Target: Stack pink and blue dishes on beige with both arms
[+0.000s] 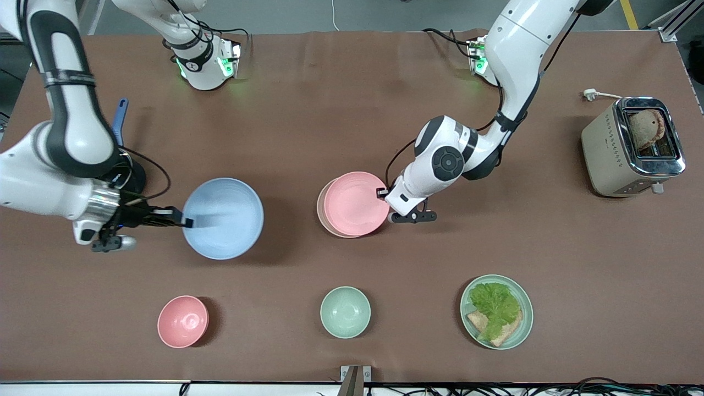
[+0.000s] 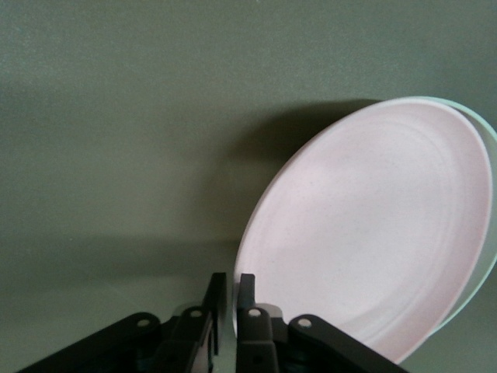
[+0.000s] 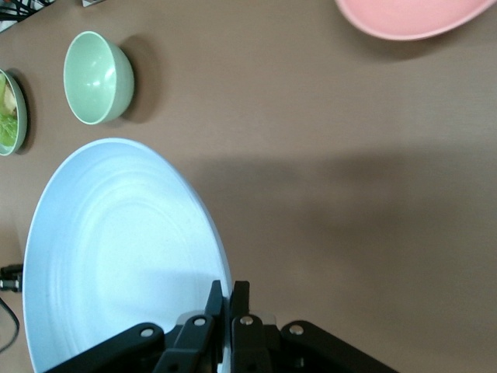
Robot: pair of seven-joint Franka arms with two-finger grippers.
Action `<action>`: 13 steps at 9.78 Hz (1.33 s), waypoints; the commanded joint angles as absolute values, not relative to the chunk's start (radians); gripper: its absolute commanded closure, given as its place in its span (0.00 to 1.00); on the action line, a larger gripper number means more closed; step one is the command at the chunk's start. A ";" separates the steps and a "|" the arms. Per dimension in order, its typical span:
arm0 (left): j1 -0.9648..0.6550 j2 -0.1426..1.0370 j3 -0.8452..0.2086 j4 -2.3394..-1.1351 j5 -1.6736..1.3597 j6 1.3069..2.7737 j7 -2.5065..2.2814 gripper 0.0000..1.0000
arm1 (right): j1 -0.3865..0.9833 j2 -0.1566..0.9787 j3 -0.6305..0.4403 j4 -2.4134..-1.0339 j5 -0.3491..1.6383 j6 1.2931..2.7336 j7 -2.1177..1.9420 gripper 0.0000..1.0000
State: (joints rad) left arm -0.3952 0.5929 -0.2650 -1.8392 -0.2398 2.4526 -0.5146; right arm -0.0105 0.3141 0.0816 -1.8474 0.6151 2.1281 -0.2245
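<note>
The pastel blue plate [image 1: 223,218] hangs a little above the table toward the right arm's end, casting a shadow below it. My right gripper [image 1: 187,222] is shut on its rim, and the right wrist view shows the fingers pinching the blue plate [image 3: 116,249] at the right gripper [image 3: 231,291]. The pink plate [image 1: 355,203] lies on the beige plate [image 1: 320,212], of which only a crescent shows. My left gripper [image 1: 380,193] is shut on the pink plate's rim at the side toward the left arm's end. In the left wrist view the pink plate [image 2: 373,233] fills the space past the left gripper [image 2: 234,284].
Near the front camera stand a small pink bowl [image 1: 182,321], a pale green bowl [image 1: 345,311] and a pale green plate [image 1: 525,324] with lettuce and bread. A toaster [image 1: 632,146] with bread stands at the left arm's end. A blue-handled pan [image 1: 120,118] lies by the right arm.
</note>
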 commanded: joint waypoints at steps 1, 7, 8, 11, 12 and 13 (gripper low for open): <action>-0.402 0.600 -0.258 -1.833 -0.215 2.473 -0.570 0.08 | -0.014 0.284 0.174 -1.943 0.618 2.266 -0.161 1.00; -0.171 0.300 -0.256 -1.657 -0.011 2.066 -0.523 0.00 | 0.090 0.343 0.420 -2.111 0.620 2.740 0.061 1.00; -0.131 0.240 -0.256 -1.613 -0.011 1.961 -0.497 0.00 | 0.144 0.386 0.420 -2.114 0.620 2.817 0.090 0.99; -0.030 0.135 -0.250 -1.470 0.011 1.674 -0.318 0.00 | 0.221 0.457 0.422 -2.114 0.624 2.873 0.101 0.98; 0.026 0.085 -0.250 -1.468 0.008 1.616 -0.225 0.00 | 0.242 0.478 0.422 -2.114 0.630 2.905 0.104 0.98; 0.031 0.030 -0.239 -1.500 0.008 1.583 -0.143 0.00 | 0.251 0.504 0.422 -2.115 0.630 2.952 0.103 0.98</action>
State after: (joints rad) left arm 0.0162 0.0727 -0.2423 -1.4496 -0.0079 1.6223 -0.2257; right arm 0.2399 0.4903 0.4189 -2.1102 0.6152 2.9058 0.0898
